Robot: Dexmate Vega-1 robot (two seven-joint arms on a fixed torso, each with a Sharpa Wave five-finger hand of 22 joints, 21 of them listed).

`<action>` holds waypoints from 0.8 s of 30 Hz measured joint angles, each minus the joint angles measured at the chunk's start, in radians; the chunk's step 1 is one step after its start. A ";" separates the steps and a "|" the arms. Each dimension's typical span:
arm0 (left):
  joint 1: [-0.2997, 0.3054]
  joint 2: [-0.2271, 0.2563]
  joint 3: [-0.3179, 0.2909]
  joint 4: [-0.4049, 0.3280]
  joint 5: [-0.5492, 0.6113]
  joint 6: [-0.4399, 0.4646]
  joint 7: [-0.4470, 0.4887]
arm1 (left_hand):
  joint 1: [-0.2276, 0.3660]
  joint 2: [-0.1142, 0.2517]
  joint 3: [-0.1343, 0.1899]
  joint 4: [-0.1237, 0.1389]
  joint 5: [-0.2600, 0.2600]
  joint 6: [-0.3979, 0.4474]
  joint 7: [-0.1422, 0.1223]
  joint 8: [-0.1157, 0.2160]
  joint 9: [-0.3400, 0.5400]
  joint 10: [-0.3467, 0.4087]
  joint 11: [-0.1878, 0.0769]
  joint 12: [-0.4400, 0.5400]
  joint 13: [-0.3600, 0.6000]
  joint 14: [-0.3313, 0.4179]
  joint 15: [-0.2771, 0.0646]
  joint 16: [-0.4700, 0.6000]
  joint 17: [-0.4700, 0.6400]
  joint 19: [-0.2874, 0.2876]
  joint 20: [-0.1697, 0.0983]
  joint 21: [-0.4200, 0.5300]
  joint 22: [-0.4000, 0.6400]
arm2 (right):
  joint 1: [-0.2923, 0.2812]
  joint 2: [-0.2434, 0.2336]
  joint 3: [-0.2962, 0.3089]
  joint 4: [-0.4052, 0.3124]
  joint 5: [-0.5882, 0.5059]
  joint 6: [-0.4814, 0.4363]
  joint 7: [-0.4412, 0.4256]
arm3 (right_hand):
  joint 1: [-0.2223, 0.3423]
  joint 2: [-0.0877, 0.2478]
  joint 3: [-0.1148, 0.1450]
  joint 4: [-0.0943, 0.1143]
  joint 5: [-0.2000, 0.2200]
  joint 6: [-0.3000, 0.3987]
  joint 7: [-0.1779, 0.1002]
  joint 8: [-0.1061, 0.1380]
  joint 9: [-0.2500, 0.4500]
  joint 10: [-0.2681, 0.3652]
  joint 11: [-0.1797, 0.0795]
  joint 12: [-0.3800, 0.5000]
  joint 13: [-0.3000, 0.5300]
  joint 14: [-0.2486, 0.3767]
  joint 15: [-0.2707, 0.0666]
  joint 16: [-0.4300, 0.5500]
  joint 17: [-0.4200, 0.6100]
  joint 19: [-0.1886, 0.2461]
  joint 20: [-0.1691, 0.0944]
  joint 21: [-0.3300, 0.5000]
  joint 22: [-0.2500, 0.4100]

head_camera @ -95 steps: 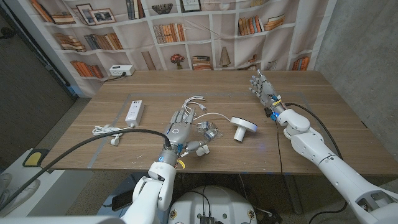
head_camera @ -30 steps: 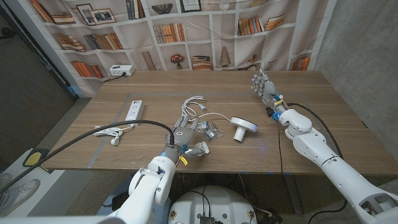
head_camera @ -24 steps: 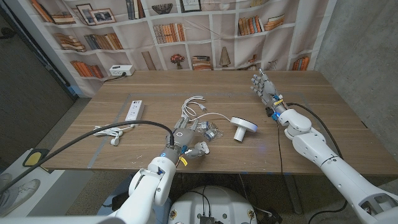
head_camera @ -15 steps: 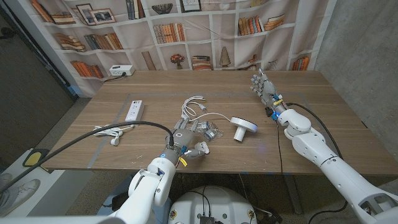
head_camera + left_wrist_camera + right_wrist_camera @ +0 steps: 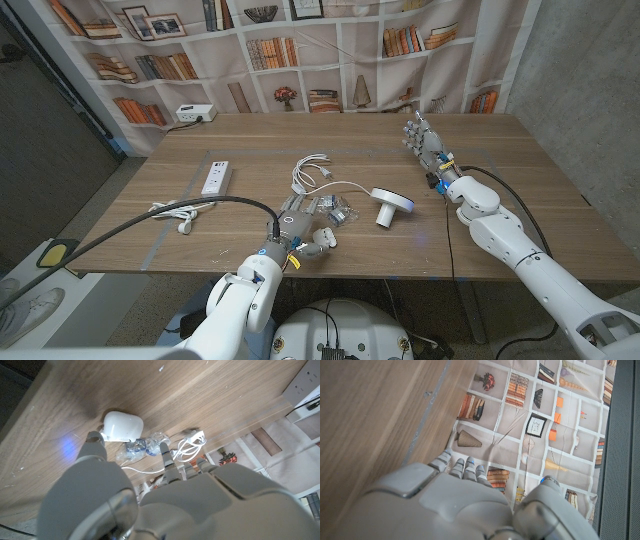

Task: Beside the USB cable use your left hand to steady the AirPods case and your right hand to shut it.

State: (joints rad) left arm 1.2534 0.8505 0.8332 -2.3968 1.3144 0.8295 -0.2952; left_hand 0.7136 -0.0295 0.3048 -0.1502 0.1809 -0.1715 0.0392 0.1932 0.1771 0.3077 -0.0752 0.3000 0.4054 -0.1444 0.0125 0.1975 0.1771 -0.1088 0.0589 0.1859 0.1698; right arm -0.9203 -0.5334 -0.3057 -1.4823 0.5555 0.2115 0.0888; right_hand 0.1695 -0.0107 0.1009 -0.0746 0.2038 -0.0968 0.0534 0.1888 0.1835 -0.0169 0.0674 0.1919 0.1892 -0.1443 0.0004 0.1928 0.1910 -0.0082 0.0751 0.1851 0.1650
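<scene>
**Left hand at the case, right hand far off**

Your left hand (image 5: pixel 296 226) sits near the table's (image 5: pixel 500 200) front edge, thumb tip touching the one white AirPods case (image 5: pixel 123 427) and the other fingers (image 5: pixel 165 453) reaching past it, spread and not closed around it. The case lies beside a crinkled clear wrapper (image 5: pixel 140 447) and the one coiled white USB cable (image 5: pixel 315 170). From the left wrist view you cannot tell whether its lid is up.

Your right hand (image 5: pixel 424 140) stands at the far right of the table, fingers apart, holding nothing, well apart from the case.

Also count one white round-topped stand (image 5: pixel 389 204) and one power strip (image 5: pixel 215 179) with its cord.

Bare wood lies between your right hand and the stand.
</scene>
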 measured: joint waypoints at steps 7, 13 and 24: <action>-0.004 -0.001 0.004 0.006 -0.015 -0.009 0.002 | 0.000 0.000 0.000 0.000 0.000 0.000 0.000 0.000 0.000 0.002 -0.002 0.000 0.001 0.000 0.000 0.000 0.000 0.000 0.000 0.000 0.000 | -0.004 -0.001 0.002 -0.003 0.002 0.000 0.000 | 0.000 0.000 0.000 0.000 0.000 0.000 0.000 0.000 0.000 0.000 0.000 0.000 0.000 0.000 0.000 0.000 0.000 0.000 0.000 0.000 0.000; -0.008 -0.004 0.014 0.010 -0.014 -0.011 0.002 | 0.000 0.000 0.000 0.000 0.000 0.000 0.000 0.000 0.000 0.005 -0.005 0.000 0.001 0.004 -0.004 0.000 0.000 0.005 -0.005 0.000 0.000 | -0.010 -0.002 0.007 -0.004 0.009 0.000 0.000 | 0.000 0.000 0.000 0.000 0.000 0.000 0.000 0.000 0.000 0.000 0.000 0.000 0.000 0.000 0.000 0.000 0.000 0.000 0.000 0.000 0.000; -0.006 -0.006 0.022 0.014 -0.006 -0.003 -0.007 | 0.000 0.000 0.003 0.003 -0.004 0.000 0.000 0.000 0.000 0.025 -0.014 0.004 0.005 0.023 -0.002 0.008 0.000 0.016 -0.005 0.000 0.000 | -0.020 -0.006 0.015 -0.008 0.017 0.001 0.003 | 0.000 0.000 0.000 0.000 0.000 0.004 -0.004 0.000 0.000 0.000 0.000 0.000 0.000 0.000 0.000 0.000 0.000 0.000 0.000 0.000 0.000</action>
State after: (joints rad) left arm 1.2475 0.8442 0.8550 -2.3824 1.3084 0.8270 -0.3026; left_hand 0.7136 -0.0295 0.3077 -0.1473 0.1770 -0.1715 0.0392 0.1932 0.1771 0.3331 -0.0895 0.3037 0.4107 -0.1212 0.0107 0.2052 0.1771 -0.0926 0.0535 0.1859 0.1698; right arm -0.9401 -0.5396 -0.2910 -1.4901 0.5730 0.2129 0.0915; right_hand 0.1695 -0.0107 0.1009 -0.0745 0.2038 -0.0930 0.0497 0.1888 0.1835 -0.0169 0.0674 0.1919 0.1891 -0.1443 0.0003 0.1928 0.1910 -0.0081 0.0750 0.1851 0.1650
